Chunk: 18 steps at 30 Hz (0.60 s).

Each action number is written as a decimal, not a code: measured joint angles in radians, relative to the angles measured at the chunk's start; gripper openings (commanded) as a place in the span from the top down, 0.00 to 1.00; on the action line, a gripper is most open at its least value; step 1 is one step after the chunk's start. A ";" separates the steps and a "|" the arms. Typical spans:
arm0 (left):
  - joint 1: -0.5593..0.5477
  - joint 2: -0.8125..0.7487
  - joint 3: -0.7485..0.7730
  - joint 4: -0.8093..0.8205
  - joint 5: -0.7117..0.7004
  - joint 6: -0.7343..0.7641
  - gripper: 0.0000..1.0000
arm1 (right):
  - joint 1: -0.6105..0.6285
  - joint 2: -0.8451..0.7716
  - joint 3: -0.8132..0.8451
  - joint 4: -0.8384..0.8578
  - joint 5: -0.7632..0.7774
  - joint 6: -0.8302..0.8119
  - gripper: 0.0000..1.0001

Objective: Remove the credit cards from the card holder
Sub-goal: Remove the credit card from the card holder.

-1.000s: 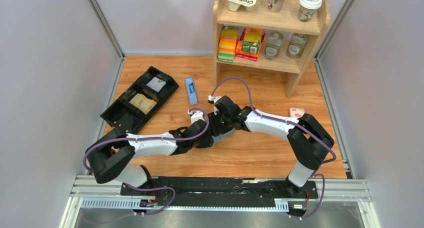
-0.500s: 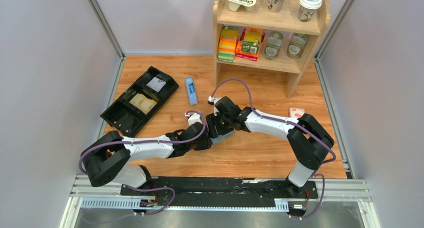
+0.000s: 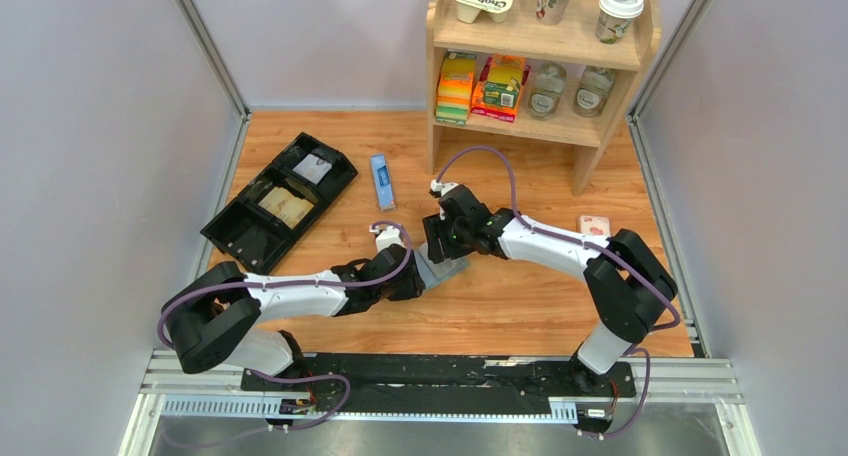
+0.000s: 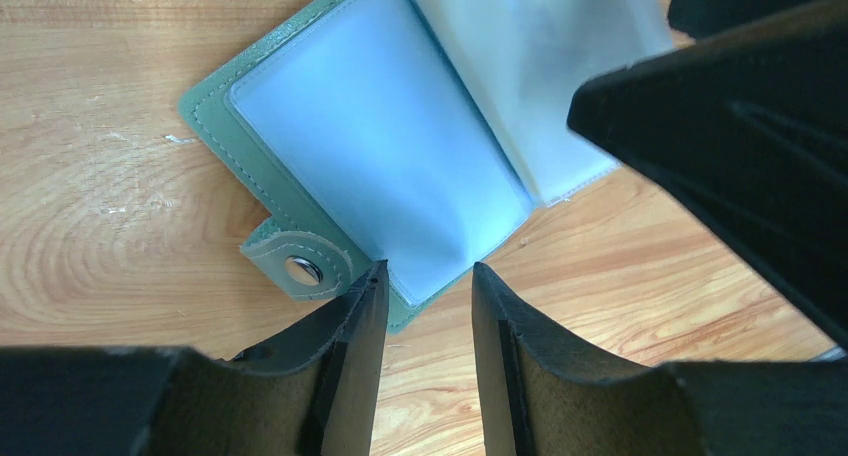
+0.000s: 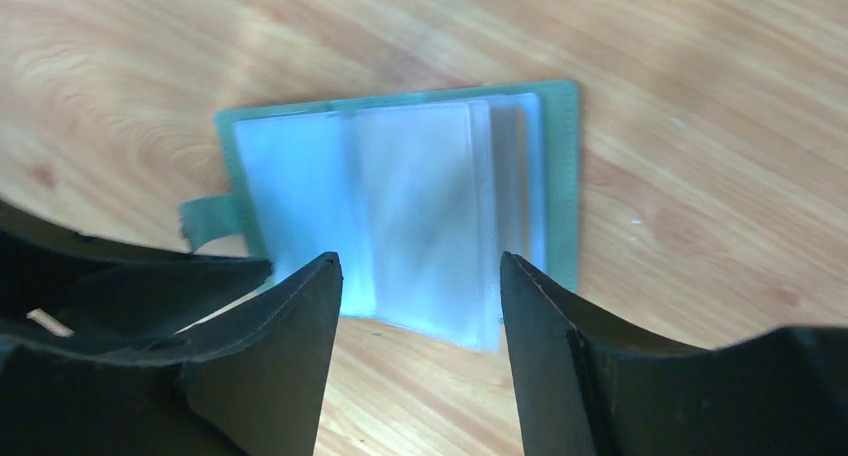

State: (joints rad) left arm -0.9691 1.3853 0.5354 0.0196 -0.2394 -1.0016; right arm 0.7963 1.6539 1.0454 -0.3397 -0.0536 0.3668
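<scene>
The card holder (image 3: 445, 270) lies open on the wooden table, sage-green cover down and pale blue pocket pages up (image 4: 380, 156). My left gripper (image 4: 427, 271) is open and low at its near corner beside the snap tab (image 4: 300, 269), and that corner sits between the fingertips. My right gripper (image 5: 420, 261) hovers open just above the loose pages (image 5: 400, 186), which look blurred, and holds nothing. No credit cards show in the pockets. One tan card (image 3: 286, 206) lies in the black tray (image 3: 250, 238).
A narrow blue box (image 3: 381, 180) lies behind the holder. A wooden shelf (image 3: 580, 126) with cups, jars and packets stands at the back right. A small pinkish item (image 3: 593, 225) rests by the right arm. Grey walls close both sides.
My right gripper has opened wider and drawn back a little from the holder, uncovering its pages. The left arm shifted slightly back and to the left early on, then held still.
</scene>
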 measured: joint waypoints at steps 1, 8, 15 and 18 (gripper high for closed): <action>0.000 0.000 0.000 0.000 0.000 0.000 0.55 | -0.002 0.000 0.000 -0.004 0.024 0.000 0.35; 0.000 0.000 0.000 0.000 0.000 0.000 0.55 | -0.002 0.001 0.000 -0.016 0.097 -0.030 0.33; 0.000 0.000 0.000 0.000 0.000 0.000 0.55 | -0.002 0.045 0.010 0.001 0.067 -0.058 0.35; 0.000 0.001 0.000 0.000 0.000 0.000 0.55 | -0.002 0.068 0.013 0.003 0.043 -0.065 0.37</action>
State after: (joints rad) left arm -0.9691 1.3861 0.5354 0.0196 -0.2390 -1.0019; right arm 0.7948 1.7222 1.0580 -0.3370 -0.0101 0.3019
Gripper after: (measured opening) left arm 0.451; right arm 0.644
